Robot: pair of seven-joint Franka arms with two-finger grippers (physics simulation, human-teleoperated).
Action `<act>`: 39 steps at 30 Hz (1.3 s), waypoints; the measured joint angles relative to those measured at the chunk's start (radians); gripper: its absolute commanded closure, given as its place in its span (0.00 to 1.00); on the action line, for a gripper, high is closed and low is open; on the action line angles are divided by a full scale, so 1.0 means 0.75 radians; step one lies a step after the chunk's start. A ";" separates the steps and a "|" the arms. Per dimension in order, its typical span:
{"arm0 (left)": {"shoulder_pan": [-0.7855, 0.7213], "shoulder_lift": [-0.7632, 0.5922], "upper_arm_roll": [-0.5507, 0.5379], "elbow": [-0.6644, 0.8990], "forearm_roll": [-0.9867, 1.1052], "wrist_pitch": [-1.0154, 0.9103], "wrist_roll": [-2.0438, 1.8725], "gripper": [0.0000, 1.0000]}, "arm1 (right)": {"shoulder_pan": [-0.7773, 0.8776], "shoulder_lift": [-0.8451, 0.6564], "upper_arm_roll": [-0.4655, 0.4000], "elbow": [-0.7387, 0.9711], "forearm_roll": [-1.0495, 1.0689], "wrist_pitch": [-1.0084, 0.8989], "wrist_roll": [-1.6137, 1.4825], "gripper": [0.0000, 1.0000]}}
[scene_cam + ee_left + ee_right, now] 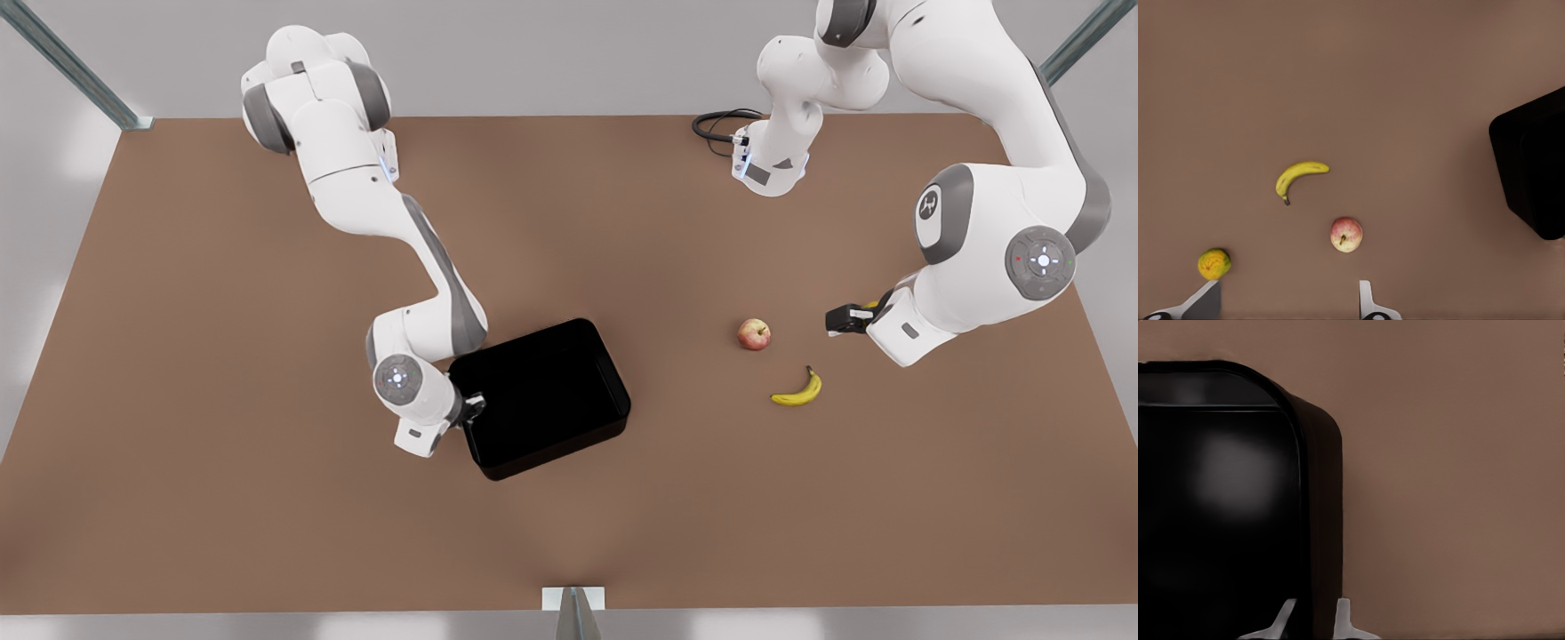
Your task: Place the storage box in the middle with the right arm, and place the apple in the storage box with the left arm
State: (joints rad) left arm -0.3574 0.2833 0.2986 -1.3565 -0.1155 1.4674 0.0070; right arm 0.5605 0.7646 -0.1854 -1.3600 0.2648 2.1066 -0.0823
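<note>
apple [754, 334] nr banana [797, 390], box [540, 396] apart

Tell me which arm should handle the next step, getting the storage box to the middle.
Right. The right gripper straddles the storage box wall, one finger on each side, so it can likely drag it over. The left gripper hangs open near the apple, away from the box.

Bare table [622, 222] around the apple [754, 334] (banana [797, 391] just beside), storage box [540, 396] well apart.

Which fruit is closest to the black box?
The apple, red with yellow patches. The banana lies farther from the storage box, and the yellow round fruit is farthest.
</note>
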 measured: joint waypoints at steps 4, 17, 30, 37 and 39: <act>-0.001 0.003 0.000 0.000 0.000 -0.014 -0.014 0.00 | 0.002 -0.057 0.001 0.040 -0.049 -0.001 0.143 0.00; -0.100 -0.050 -0.050 -0.843 -0.008 0.426 -0.140 0.00 | -0.658 -0.931 0.103 -0.072 -0.440 -0.885 0.304 0.00; -0.106 0.087 -0.084 -1.030 -0.027 0.889 -0.203 0.00 | -0.643 -0.915 0.117 -0.093 -0.464 -1.065 0.360 0.00; -0.106 0.115 -0.099 -1.072 -0.060 0.941 -0.221 0.00 | -0.648 -0.904 0.117 -0.100 -0.463 -1.081 0.377 0.00; -0.105 0.125 -0.098 -1.074 -0.062 0.950 -0.225 0.00 | -0.645 -0.903 0.118 -0.102 -0.462 -1.081 0.381 0.00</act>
State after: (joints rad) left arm -0.4359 0.3771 0.2252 -2.1616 -0.1621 2.1802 -0.1619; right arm 0.0764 0.0876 -0.0968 -1.4361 -0.0819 1.2958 0.2033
